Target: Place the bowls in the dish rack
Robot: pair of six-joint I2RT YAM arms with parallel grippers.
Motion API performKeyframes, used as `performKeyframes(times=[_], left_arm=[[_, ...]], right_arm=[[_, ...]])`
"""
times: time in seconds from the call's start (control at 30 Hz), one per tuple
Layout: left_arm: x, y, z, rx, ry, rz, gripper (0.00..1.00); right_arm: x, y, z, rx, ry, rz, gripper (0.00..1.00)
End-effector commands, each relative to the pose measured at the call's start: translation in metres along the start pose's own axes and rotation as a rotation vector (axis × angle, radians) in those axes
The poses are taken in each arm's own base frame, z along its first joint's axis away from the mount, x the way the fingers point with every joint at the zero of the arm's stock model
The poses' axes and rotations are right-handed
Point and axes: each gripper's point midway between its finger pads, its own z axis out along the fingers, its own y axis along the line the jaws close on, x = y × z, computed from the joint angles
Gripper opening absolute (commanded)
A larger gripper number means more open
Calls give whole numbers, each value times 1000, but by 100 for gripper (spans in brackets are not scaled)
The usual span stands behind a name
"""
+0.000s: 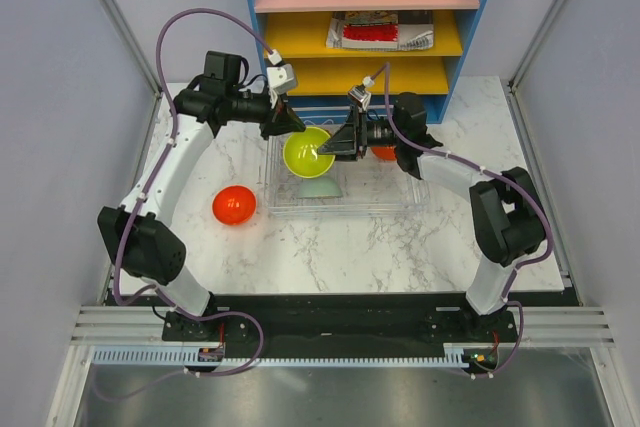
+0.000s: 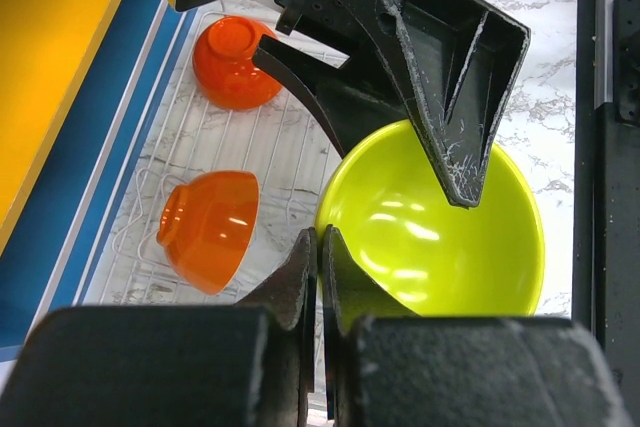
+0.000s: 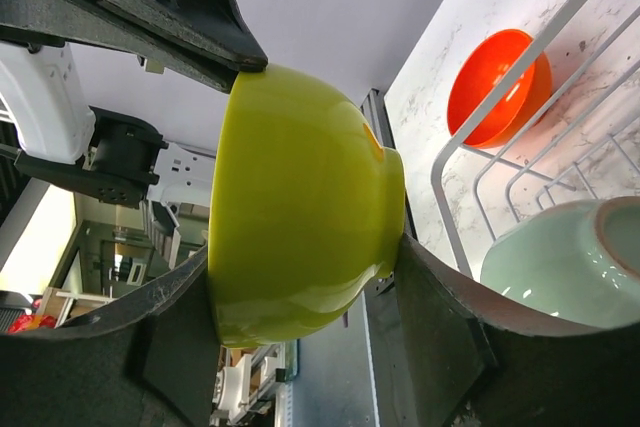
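Observation:
A lime green bowl hangs tilted above the white wire dish rack, held between both grippers. My left gripper is shut on its rim, pinching it in the left wrist view. My right gripper clamps the same bowl, one finger inside and one against its foot. A pale mint bowl lies in the rack under the lime bowl. Two orange bowls lie in the rack's far side. A red bowl sits on the table left of the rack.
The blue shelf unit with pink and yellow shelves stands right behind the rack. White walls close in the table on both sides. The rack's wire rim is close beside my right fingers.

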Motion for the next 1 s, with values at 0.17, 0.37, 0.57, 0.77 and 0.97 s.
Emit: performKeyframes(times=[0.17, 0.37, 0.57, 0.77, 0.97], left_arm=[[-1, -14, 0, 25, -18, -1, 42], [-7, -10, -13, -9, -42, -3, 98], [-8, 10, -69, -148, -96, -81, 100], [51, 13, -133, -361, -94, -209, 100], [125, -7, -152, -506, -37, -303, 100]], right_arm=[[-3, 25, -1, -51, -4, -137, 0], [-7, 6, -3, 38, -9, -177, 0], [-25, -23, -16, 258, -41, -257, 0], [-57, -38, -59, 622, -101, -445, 0], [-79, -45, -123, 1041, -125, -614, 0]])
